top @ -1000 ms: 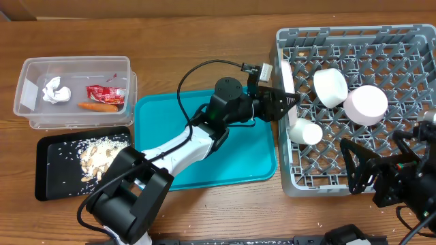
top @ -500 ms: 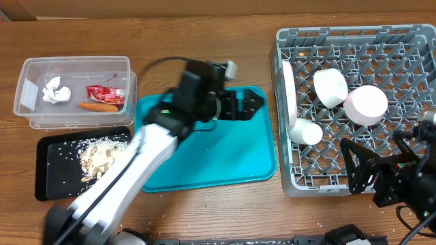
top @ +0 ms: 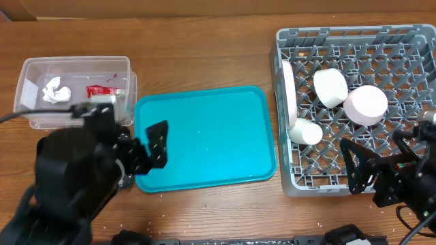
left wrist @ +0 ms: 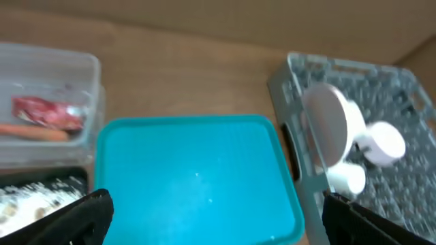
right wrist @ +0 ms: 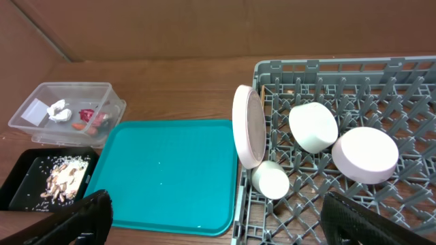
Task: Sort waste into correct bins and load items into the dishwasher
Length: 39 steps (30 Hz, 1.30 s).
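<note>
1. At the right end of the table (top: 204, 47), the grey dish rack (top: 354, 30) carries the crockery. A round white plate (top: 289, 85) stands on edge just inside its left wall.
2. Beside the plate, the first bowl (top: 332, 87) lies tilted among the pegs, with the second bowl (top: 366, 104) just to its right. A small white cup (top: 306, 131) lies on its side nearer the front.
3. Over the rack's front edge hangs the right gripper (top: 355, 168), its jaws spread wide with nothing between them. It is near the cup but apart from it.
4. Between the rack and the bins lies a teal tray (top: 211, 129). The left gripper (top: 157, 144) hovers over its left edge, also fully spread and empty.
5. At far left, the clear tub (top: 75, 61) holds a tissue wad (top: 56, 90), a red wrapper (top: 102, 90) and a carrot (left wrist: 34, 131).
6. From overhead, the bulky left arm (top: 68, 177) blocks the tub's front corner and nearly all of the black tray (right wrist: 20, 180).
7. The right wrist view shows that tray in front of the tub, with rice scraps (right wrist: 65, 177) heaped in it.
</note>
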Each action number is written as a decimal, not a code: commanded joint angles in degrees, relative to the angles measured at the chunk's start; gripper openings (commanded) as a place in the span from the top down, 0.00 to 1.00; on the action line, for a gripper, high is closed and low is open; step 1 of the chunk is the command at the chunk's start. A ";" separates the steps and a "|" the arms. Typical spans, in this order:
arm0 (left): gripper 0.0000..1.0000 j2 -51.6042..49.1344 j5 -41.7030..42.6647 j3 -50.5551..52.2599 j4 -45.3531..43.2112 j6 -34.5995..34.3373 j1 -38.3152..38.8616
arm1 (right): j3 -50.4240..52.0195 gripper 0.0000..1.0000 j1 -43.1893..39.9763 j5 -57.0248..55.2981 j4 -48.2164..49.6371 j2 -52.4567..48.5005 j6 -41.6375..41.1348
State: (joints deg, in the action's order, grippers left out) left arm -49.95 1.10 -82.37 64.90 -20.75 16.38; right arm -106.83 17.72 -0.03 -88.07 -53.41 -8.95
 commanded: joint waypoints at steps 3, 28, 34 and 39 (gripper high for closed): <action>0.00 2.93 -4.09 -0.61 0.28 1.07 -0.33 | -0.33 0.00 0.00 -0.28 0.26 -0.13 -0.02; 0.00 2.73 -4.09 -0.55 10.32 1.07 -0.33 | 59.80 0.00 -0.24 -1.14 52.09 27.08 4.66; 0.00 2.73 -4.09 -0.55 10.29 1.07 -0.33 | 82.25 0.00 -0.81 1.75 66.25 37.77 4.26; 0.00 2.73 -4.09 -0.55 10.29 1.07 -0.33 | 93.42 0.00 -0.85 2.75 70.77 46.10 4.26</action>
State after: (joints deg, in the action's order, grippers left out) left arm -47.27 -2.42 -82.46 75.26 -20.75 16.38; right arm -16.86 17.23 1.39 -18.70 -11.09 -4.86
